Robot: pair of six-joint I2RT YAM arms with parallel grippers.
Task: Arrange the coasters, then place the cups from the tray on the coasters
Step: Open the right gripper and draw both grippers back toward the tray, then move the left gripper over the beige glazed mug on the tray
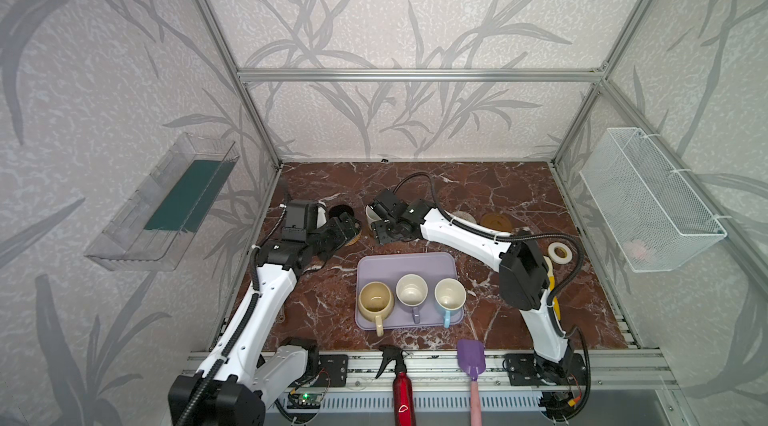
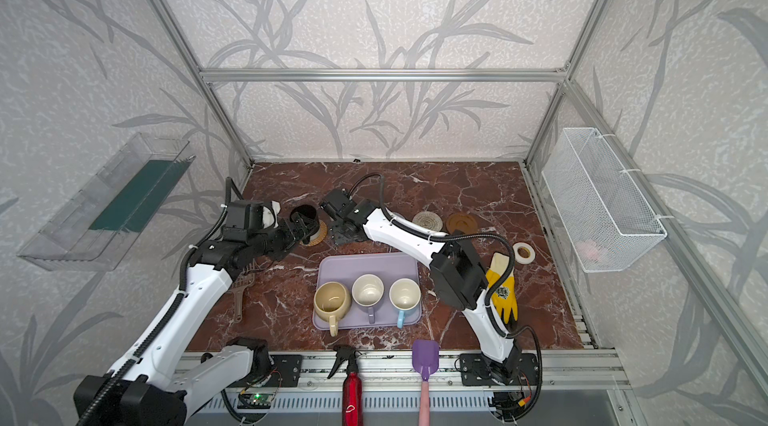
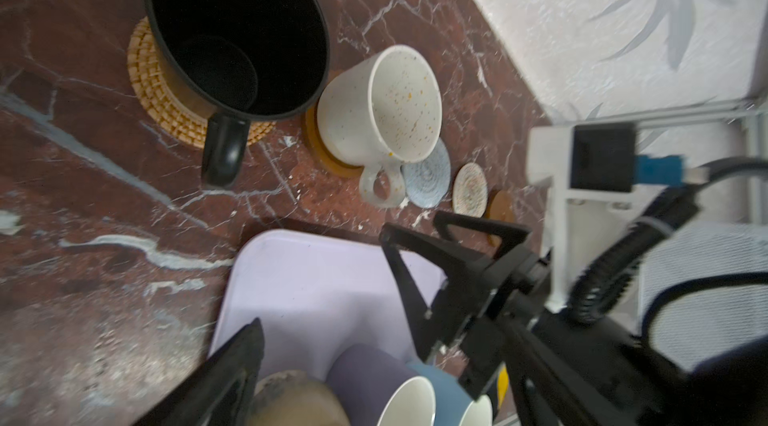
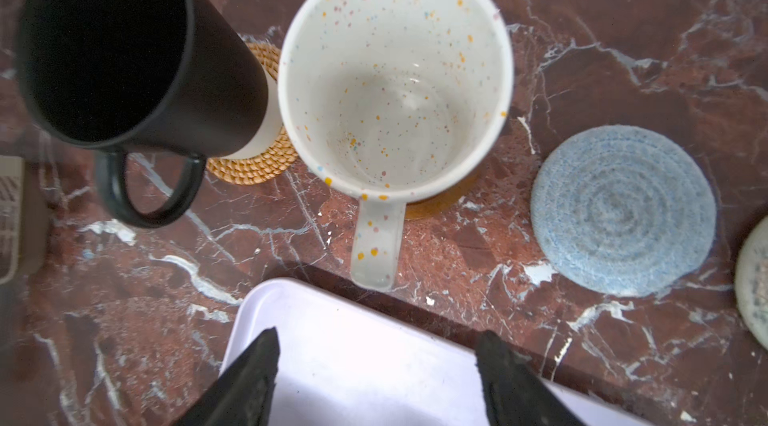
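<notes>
Work surface [image 1: 415, 191]: red-brown marble pattern with white veining.
Tray [image 1: 407, 266]: plain pale lavender.
Cream-yellow mug [image 1: 376, 299]: one colour throughout, interior darker.
Lavender mug [image 1: 411, 291]: white interior.
Light blue mug [image 1: 449, 296]: white interior.
Black mug [image 3: 232, 28]: black with a pale cream band at the base, interior black.
Speckled mug [image 4: 395, 70]: white with orange, pink and blue flecks.
Rattan coaster [image 3: 145, 83]: golden, woven in rings.
Amber coaster [image 3: 332, 164]: amber-brown. The second amber coaster [image 1: 496, 221] is the same colour.
Woven coaster [image 4: 623, 211]: grey-blue, in concentric rings.
Spiral coaster [image 3: 469, 189]: cream, with a faintly flecked spiral.
Walls [image 1: 374, 8]: pale grey with a darker grey leaf print.
</notes>
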